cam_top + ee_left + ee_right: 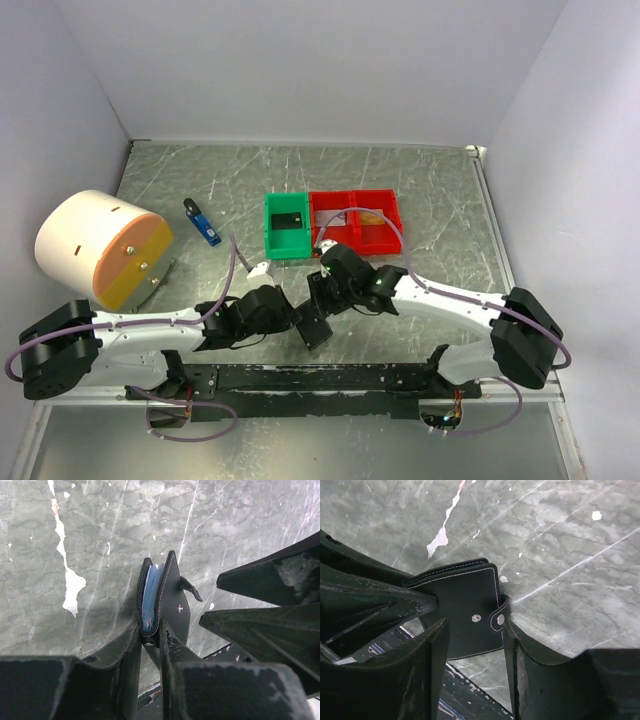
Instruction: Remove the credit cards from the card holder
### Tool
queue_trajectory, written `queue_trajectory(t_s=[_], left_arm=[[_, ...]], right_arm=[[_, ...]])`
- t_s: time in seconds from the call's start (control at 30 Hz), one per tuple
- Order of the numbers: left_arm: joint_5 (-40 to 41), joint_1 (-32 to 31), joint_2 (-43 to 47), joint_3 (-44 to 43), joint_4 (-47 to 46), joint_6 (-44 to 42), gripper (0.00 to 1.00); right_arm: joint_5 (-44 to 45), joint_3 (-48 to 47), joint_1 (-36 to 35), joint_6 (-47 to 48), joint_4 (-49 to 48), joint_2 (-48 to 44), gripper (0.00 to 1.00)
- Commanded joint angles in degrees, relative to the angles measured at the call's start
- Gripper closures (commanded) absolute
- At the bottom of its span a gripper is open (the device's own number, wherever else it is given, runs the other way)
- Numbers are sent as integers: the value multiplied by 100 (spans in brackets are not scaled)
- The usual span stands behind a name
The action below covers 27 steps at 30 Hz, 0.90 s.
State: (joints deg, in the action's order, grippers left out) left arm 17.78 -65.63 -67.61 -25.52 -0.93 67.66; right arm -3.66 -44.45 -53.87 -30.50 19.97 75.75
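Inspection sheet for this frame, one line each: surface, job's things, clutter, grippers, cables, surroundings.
Surface: marbled grey-green table with white scuffs.
Job's things: black card holder held on edge, snap tab undone, pale blue sleeves showing. A black card lies in the green bin. What looks like an orange-gold card lies in the red bin.
Clutter: white and orange drum; blue and black stick.
Grippers: left gripper clamped on the card holder's lower edge; right gripper with jaws apart, beside it.
Cables: purple cables loop along both arms.
Surroundings: plain white walls on three sides.
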Motion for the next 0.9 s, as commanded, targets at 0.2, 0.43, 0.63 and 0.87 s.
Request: queue_trajectory(t_s=[0.2, 0.43, 0.63, 0.87], left_arm=[[-10, -39, -65, -126, 396, -280, 93], [-6, -38, -85, -158, 481, -328, 93], [-80, -38, -134, -130, 377, -314, 93], [-83, -42, -114, -88, 383, -306, 93]], right_arm=[[140, 379, -107, 239, -386, 522, 56], [800, 407, -87, 230, -359, 455, 67], [867, 346, -81, 204, -345, 542, 73], [624, 430, 82, 178, -387, 430, 74]])
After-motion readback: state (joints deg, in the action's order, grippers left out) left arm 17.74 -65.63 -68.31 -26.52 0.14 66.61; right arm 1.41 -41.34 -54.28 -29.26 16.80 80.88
